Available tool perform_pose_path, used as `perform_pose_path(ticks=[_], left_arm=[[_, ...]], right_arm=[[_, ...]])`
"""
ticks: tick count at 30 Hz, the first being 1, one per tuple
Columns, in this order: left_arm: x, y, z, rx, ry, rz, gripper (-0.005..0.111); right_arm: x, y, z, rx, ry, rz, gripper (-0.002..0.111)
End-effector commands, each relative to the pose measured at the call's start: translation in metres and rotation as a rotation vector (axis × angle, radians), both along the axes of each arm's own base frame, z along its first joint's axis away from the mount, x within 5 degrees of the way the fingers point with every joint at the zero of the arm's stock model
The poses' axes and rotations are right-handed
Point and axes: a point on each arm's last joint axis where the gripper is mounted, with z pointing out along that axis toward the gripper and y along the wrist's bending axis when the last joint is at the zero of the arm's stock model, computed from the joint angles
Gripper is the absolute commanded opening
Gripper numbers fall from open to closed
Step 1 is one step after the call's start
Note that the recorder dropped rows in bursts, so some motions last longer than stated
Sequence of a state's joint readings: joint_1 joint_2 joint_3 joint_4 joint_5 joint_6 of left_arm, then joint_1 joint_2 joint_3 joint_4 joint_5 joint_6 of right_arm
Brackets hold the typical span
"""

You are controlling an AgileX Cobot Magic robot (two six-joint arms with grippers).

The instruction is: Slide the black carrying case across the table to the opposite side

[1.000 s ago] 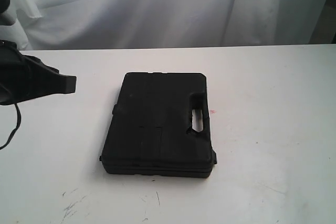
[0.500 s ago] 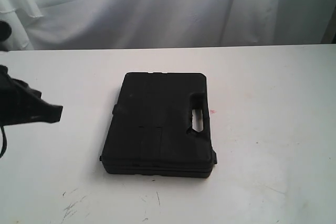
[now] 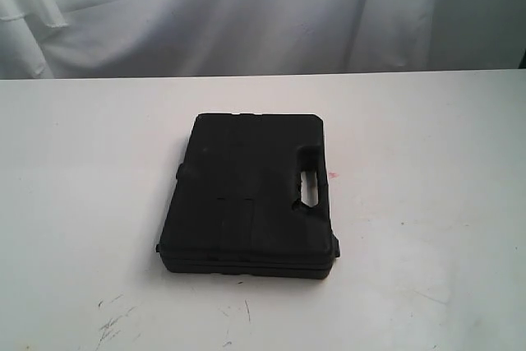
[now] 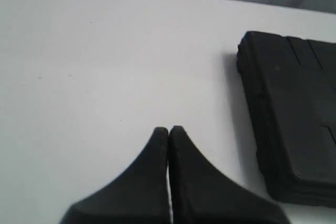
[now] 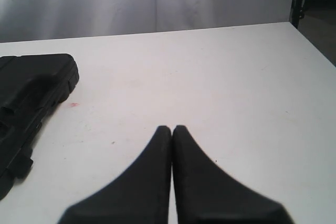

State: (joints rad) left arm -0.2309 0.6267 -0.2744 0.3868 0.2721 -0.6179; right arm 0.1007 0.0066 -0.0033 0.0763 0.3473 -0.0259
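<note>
left gripper (image 4: 168, 129) has pulled out of exterior view, tips pressed together, empty; black case (image 3: 246, 195) lies on table (image 3: 427, 203) well apart from it; right gripper (image 5: 171, 128) also closed.

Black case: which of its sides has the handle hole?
The side toward the right end effector: only there does the black case have a handle hole, next to the red speck.

The white table (image 3: 427, 121) bears a black carrying case (image 3: 246, 195), flat near its middle; a red speck (image 3: 332, 175) just beside it.
</note>
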Motion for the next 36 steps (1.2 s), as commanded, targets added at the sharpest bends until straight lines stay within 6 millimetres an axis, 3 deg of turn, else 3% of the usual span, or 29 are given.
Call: perform_pose_path(ticks=[1, 12, 24, 29, 36], left_arm=[[-0.021, 0.013, -0.004, -0.044, -0.107, 0.088, 0.000], [-0.050, 0.024, -0.007, -0.087, -0.287, 0.191, 0.000], [-0.052, 0.022, -0.007, -0.146, -0.290, 0.189, 0.000], [-0.054, 0.018, -0.007, -0.073, -0.292, 0.117, 0.000], [-0.061, 0.018, -0.031, -0.004, -0.293, 0.086, 0.000]], right_arm=[[0.000, -0.001, -0.001, -0.011, -0.006, -0.005, 0.000], [0.000, -0.001, -0.001, -0.011, -0.006, -0.005, 0.000], [0.000, -0.001, -0.001, -0.011, -0.006, -0.005, 0.000], [0.000, -0.001, -0.001, -0.011, -0.006, -0.005, 0.000], [0.000, -0.001, -0.001, -0.011, -0.006, -0.005, 0.000]])
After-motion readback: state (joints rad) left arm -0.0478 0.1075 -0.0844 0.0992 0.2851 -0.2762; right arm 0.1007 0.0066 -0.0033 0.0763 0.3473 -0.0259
